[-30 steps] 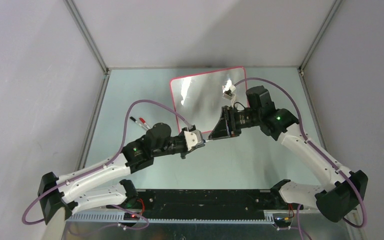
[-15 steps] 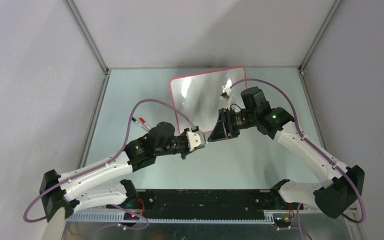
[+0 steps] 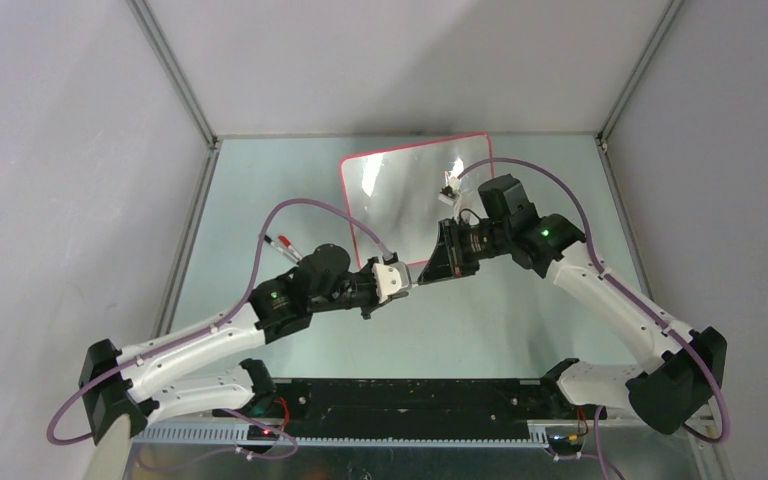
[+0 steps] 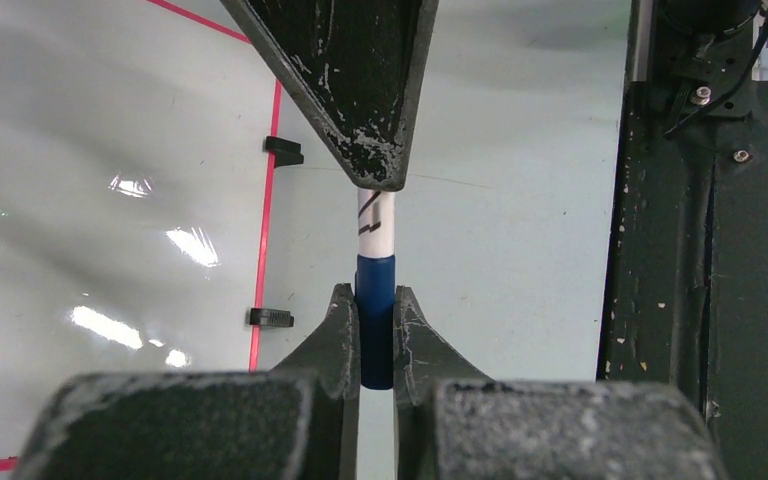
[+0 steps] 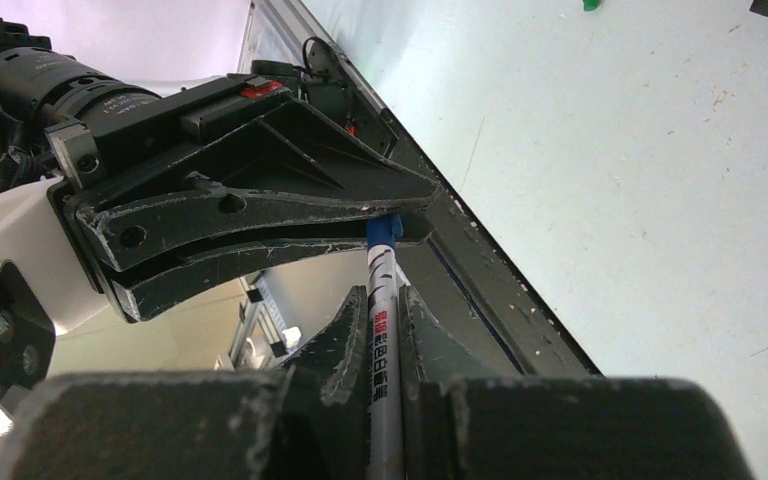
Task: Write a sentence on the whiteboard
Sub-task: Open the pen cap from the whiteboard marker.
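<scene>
Over pale table (image 3: pixel 260 180), marker (image 4: pixel 376 230) spans left-right: cap (image 4: pixel 375 345) clenched by left end effector (image 4: pixel 372 292), barrel (image 5: pixel 384 340) by right end effector (image 5: pixel 381 295).

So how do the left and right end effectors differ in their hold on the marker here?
The left end effector grips the blue cap of the marker. The right end effector grips its white printed barrel. The left one points in from the left and the right one from the opposite side, with their tips nearly meeting. What they share: both are shut on the same marker and lie in line with it.
</scene>
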`<state>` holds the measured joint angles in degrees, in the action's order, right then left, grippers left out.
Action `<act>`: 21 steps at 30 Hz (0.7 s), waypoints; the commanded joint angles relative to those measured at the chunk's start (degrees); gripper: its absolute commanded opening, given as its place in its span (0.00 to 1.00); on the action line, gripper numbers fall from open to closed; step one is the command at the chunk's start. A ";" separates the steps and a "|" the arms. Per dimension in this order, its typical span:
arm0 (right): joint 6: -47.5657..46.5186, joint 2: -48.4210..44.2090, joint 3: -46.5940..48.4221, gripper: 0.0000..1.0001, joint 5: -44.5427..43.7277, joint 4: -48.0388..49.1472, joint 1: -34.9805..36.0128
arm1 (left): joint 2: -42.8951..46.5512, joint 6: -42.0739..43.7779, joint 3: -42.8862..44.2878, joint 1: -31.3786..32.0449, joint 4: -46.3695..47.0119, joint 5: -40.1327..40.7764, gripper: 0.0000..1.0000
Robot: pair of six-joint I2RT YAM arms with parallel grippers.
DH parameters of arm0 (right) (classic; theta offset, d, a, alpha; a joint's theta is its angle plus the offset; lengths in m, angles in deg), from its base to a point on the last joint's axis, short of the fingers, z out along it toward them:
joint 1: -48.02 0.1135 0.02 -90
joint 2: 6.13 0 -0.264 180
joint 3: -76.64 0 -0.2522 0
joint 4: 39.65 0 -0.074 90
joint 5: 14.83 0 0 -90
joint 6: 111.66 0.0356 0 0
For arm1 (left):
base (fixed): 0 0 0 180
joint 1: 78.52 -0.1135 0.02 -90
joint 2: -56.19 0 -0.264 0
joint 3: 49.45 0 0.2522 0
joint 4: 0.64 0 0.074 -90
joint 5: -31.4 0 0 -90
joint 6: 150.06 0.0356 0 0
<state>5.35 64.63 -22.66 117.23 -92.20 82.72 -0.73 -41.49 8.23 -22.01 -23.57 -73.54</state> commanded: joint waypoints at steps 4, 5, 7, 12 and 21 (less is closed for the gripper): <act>-0.95 -0.26 2.87 0.00 3.47 0.72 0.60 | 0.63 0.32 -0.84 0.54 7.24 3.37 0.00; -1.23 -0.44 2.85 0.00 4.08 0.42 -0.93 | 1.04 0.30 -1.51 0.53 7.72 4.60 0.00; -2.47 -1.21 2.89 0.00 6.22 -0.97 -4.15 | 2.01 0.31 -4.35 0.55 10.08 6.59 0.00; -8.57 -3.61 4.02 0.00 8.34 -8.98 -12.31 | 3.03 -0.36 -10.79 0.45 11.71 12.29 0.00; -7.54 -5.31 3.85 0.00 4.88 -9.02 -14.95 | 5.40 -7.82 -16.06 -0.16 14.02 22.29 0.00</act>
<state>-2.22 60.70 -20.63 123.49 -100.70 68.05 2.04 -44.16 -7.49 -21.53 -12.53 -59.83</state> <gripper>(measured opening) 0.140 0.080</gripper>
